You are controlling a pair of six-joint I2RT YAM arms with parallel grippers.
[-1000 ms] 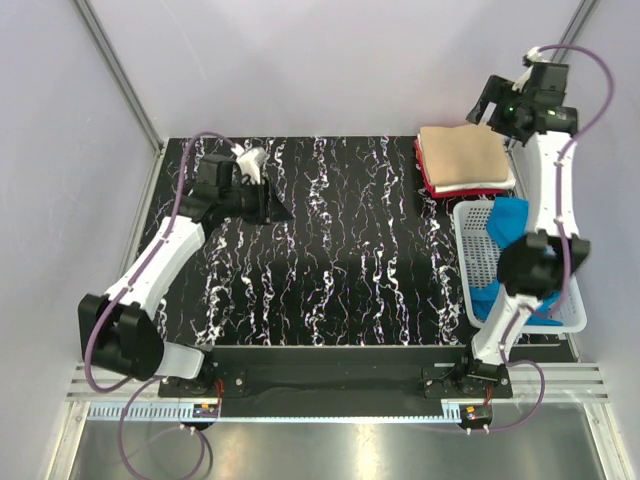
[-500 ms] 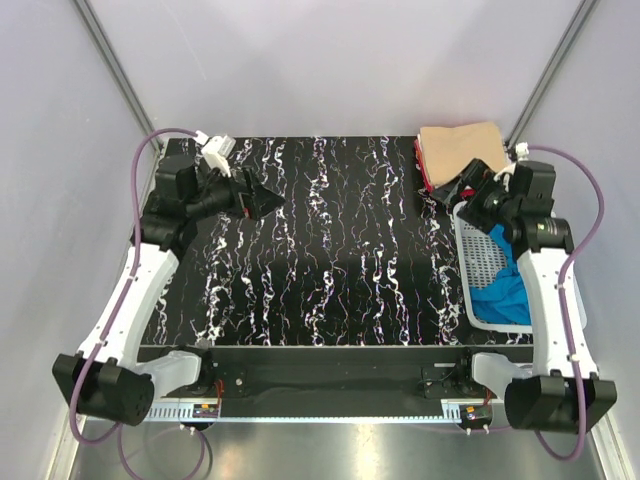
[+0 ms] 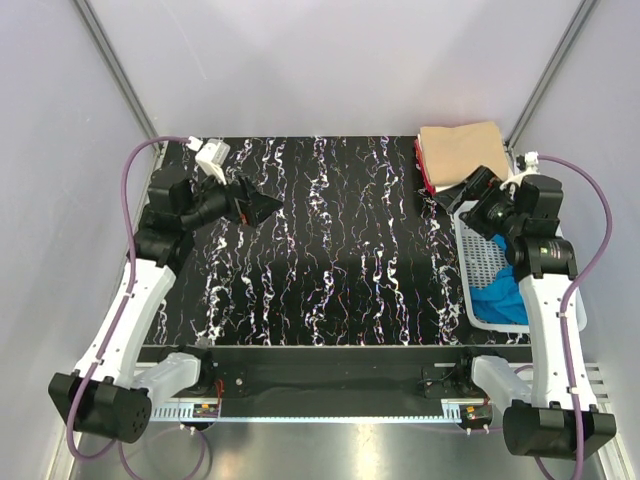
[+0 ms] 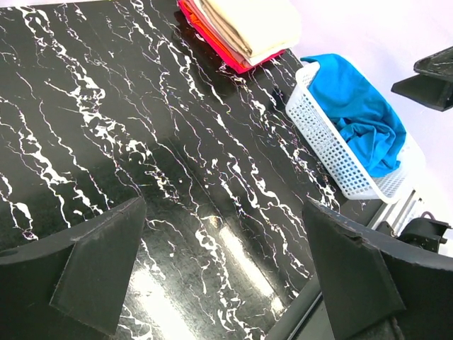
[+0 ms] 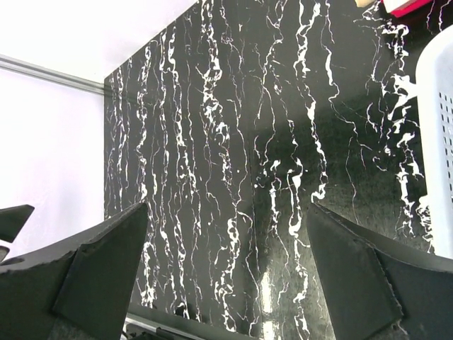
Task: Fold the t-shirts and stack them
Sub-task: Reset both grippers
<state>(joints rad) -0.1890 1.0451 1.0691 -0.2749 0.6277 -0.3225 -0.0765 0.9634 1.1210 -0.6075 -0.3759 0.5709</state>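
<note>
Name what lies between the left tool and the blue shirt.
Only bare marbled table, then the basket wall; the blue shirt lies inside it. The left wrist view shows this, past the open left tool.

Three stacked t-shirts (image 4: 248, 21), one blue t-shirt (image 4: 361, 113), one basket (image 4: 325, 145), one left pincer (image 4: 226, 241), one right pincer (image 5: 226, 248).

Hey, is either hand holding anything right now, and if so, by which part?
Nothing is held. The left hand and right hand are open and empty; the tan t-shirt lies folded, in neither hand.
</note>
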